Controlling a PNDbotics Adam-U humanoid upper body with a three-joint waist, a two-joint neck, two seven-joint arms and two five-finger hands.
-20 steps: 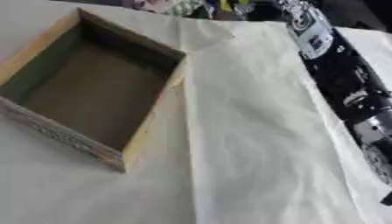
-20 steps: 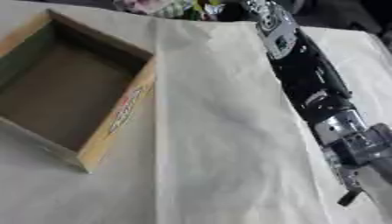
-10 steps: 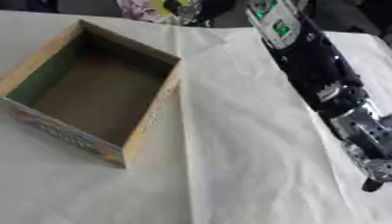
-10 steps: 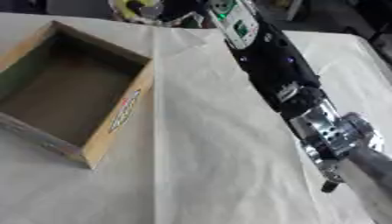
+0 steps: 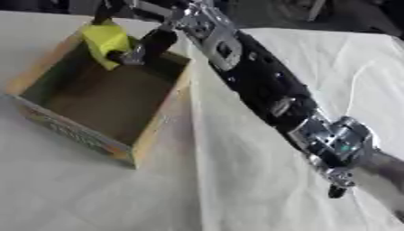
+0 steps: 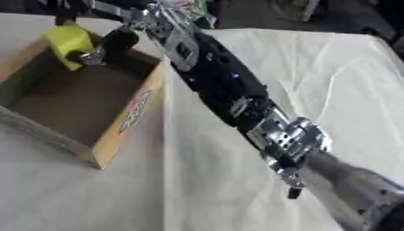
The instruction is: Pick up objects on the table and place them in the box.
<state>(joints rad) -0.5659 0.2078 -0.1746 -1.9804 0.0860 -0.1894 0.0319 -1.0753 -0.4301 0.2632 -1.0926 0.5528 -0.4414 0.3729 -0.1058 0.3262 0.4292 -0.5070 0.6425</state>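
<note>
there is one open brown cardboard box (image 5: 150,135) with a printed side. there is one yellow blocky thing (image 5: 105,39), up at the far end of the box. one black and silver robot arm (image 5: 260,85) reaches in. one hand (image 5: 146,43) shows. one white cloth (image 5: 260,189) covers the table.

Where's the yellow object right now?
The yellow object is at upper left, held by the right hand over the far end of the box.
</note>
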